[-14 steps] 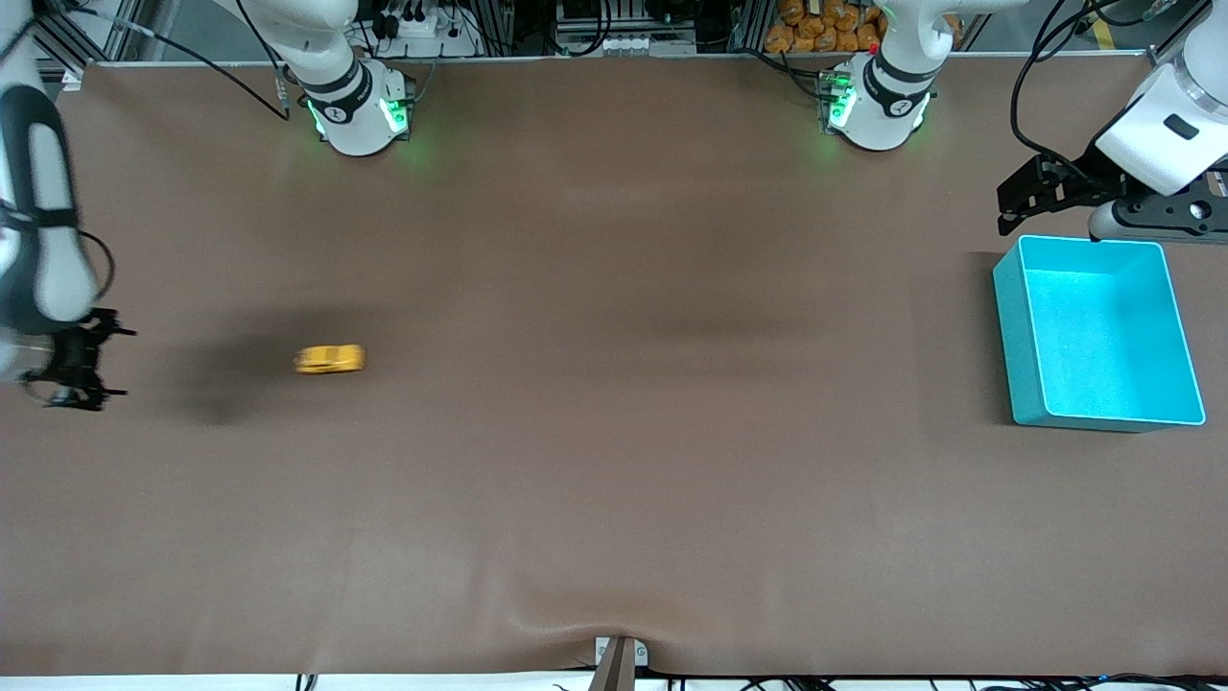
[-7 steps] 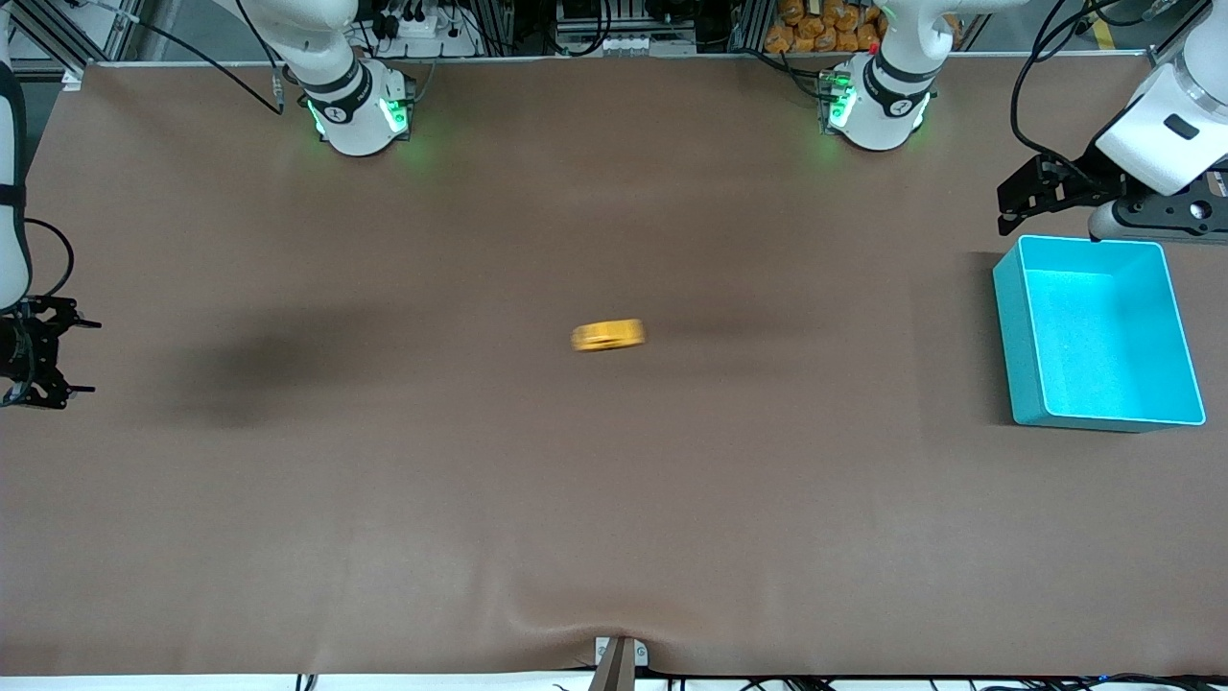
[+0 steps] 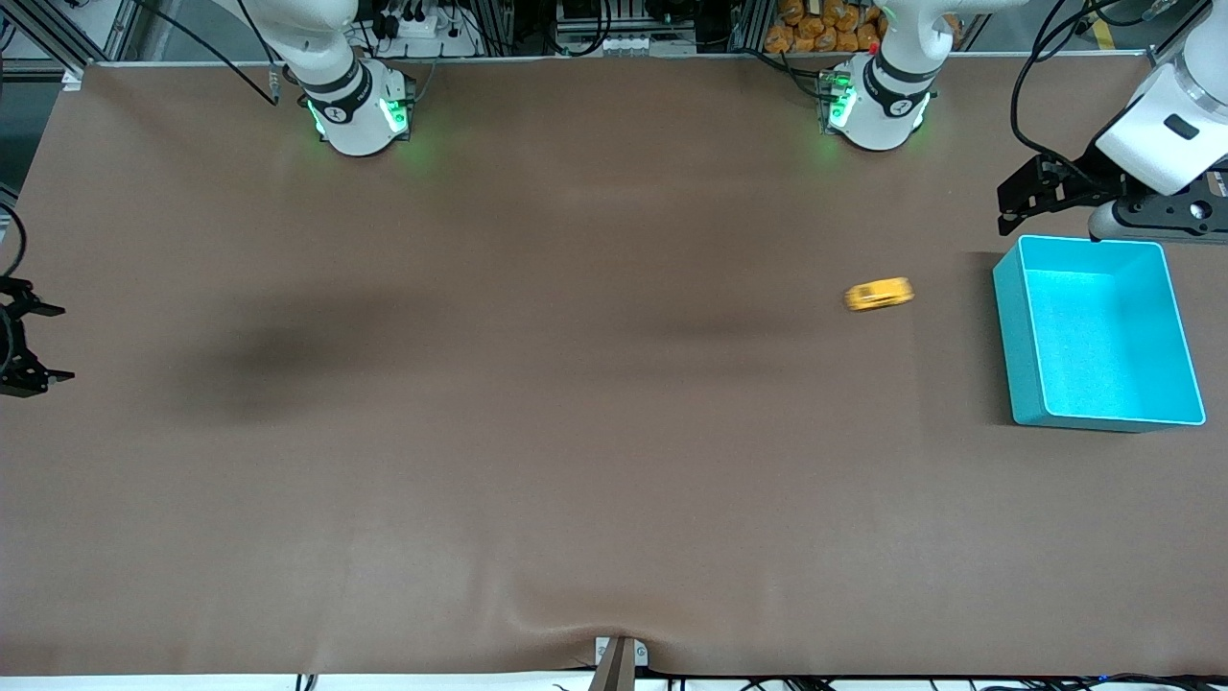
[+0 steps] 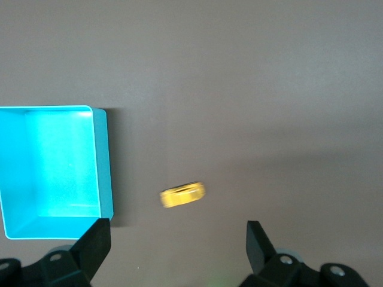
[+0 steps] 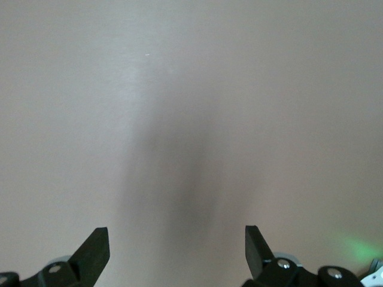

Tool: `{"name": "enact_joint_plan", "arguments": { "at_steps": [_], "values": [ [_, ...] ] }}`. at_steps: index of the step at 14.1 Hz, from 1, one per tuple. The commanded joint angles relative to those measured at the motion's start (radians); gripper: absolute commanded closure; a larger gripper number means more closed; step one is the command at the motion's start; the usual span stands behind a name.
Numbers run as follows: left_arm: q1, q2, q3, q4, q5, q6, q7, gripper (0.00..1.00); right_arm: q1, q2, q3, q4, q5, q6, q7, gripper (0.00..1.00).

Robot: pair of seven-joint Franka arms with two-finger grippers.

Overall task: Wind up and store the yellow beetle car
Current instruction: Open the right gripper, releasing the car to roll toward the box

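The yellow beetle car (image 3: 878, 294) is on the brown table, blurred with motion, close to the teal bin (image 3: 1017, 355) at the left arm's end. In the left wrist view the car (image 4: 182, 195) lies beside the bin (image 4: 103, 161), ahead of the open jaws. My left gripper (image 3: 1004, 206) hangs open and empty over the table beside the bin's rim. My right gripper (image 3: 58, 344) is open and empty over the table edge at the right arm's end. The right wrist view shows its open gripper (image 5: 176, 245) over bare table.
The teal bin is empty inside. A small clamp (image 3: 619, 657) sits at the table edge nearest the front camera. The two arm bases (image 3: 357, 110) (image 3: 878, 106) stand along the edge farthest from the front camera.
The car has rolled across the table from the right arm's end to just beside the teal bin. My right gripper has drawn back toward the table's end. The left arm has not moved.
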Motion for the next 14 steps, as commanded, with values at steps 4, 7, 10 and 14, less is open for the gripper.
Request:
{"name": "enact_joint_plan", "arguments": {
  "at_steps": [4,7,10,14],
  "values": [
    [0.008,0.003,-0.004,0.012,-0.006,0.006,0.008,0.0,0.11,-0.024,0.006,0.043,0.005,-0.055,-0.188,0.0],
    [0.008,0.003,-0.004,0.012,-0.006,0.006,0.008,0.0,0.122,-0.026,0.017,0.075,0.017,-0.098,-0.303,0.0],
    [0.008,0.008,-0.004,0.007,-0.007,0.005,0.008,0.0,0.12,-0.038,0.039,0.077,0.043,-0.133,-0.505,0.0],
    [0.037,0.049,-0.003,0.004,-0.006,-0.009,-0.009,0.0,0.119,-0.066,0.036,0.097,0.16,-0.18,-0.55,0.0]
  ]
}}
